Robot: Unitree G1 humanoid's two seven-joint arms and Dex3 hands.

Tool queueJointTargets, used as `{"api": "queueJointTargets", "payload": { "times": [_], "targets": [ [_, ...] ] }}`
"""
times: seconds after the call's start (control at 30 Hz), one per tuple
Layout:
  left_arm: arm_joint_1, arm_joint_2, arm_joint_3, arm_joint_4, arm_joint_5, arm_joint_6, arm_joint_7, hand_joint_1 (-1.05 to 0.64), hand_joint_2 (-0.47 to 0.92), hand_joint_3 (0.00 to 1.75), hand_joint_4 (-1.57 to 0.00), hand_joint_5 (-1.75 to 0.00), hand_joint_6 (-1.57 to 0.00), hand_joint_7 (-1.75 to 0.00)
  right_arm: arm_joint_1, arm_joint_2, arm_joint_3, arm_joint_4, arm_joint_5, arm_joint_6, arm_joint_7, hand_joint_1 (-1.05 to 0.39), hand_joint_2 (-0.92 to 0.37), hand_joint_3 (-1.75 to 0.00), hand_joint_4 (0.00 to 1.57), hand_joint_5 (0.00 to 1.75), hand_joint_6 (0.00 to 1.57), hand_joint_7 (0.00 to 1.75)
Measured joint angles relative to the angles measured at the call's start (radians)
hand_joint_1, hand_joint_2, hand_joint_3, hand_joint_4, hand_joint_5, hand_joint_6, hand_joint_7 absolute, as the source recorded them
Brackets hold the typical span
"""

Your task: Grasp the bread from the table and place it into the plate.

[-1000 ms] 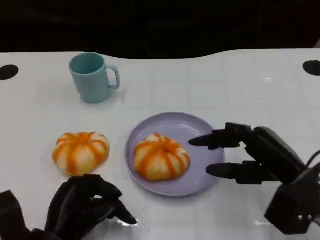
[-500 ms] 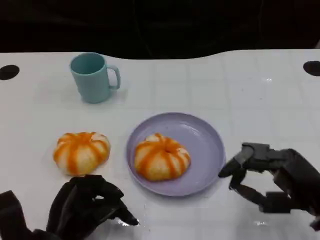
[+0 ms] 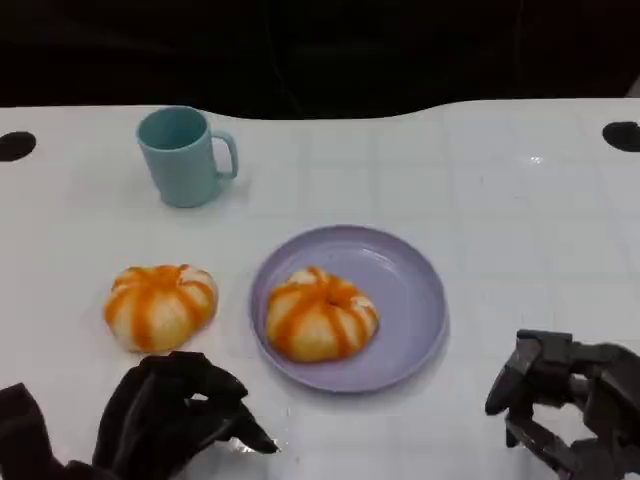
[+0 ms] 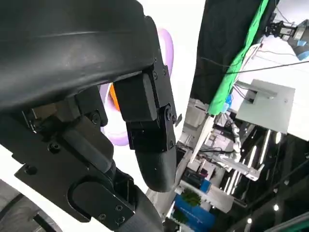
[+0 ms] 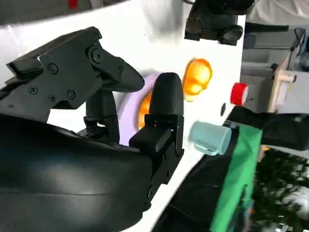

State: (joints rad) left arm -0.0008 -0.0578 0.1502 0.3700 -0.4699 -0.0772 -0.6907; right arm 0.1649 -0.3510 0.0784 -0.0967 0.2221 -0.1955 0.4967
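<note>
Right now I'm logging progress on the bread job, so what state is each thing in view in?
Bread on the plate: resting inside the purple plate, not held.
Bread on the table: lying beside the plate, untouched.
Purple plate: flat on the table, holding one bread.
Teal mug: upright, interior appears empty.
Left hand: fingers curled, holding nothing.
Right hand: off the plate, fingers curled, holding nothing.
</note>
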Motion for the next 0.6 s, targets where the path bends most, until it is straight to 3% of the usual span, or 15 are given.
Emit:
{"api": "queueJointTargets", "payload": {
  "times": [0.6],
  "targets": [
    [0.002,0.006,0.007,0.001,-0.007,0.0,-0.001,-1.01,0.57,0.0,-1.57,-0.49,-1.57,-0.22,-0.029,0.073,-0.013,0.065,-0.001,-0.011,0.023,-0.13,-0.67,-0.88,0.47,1.68,0.52,1.35]
  ]
}}
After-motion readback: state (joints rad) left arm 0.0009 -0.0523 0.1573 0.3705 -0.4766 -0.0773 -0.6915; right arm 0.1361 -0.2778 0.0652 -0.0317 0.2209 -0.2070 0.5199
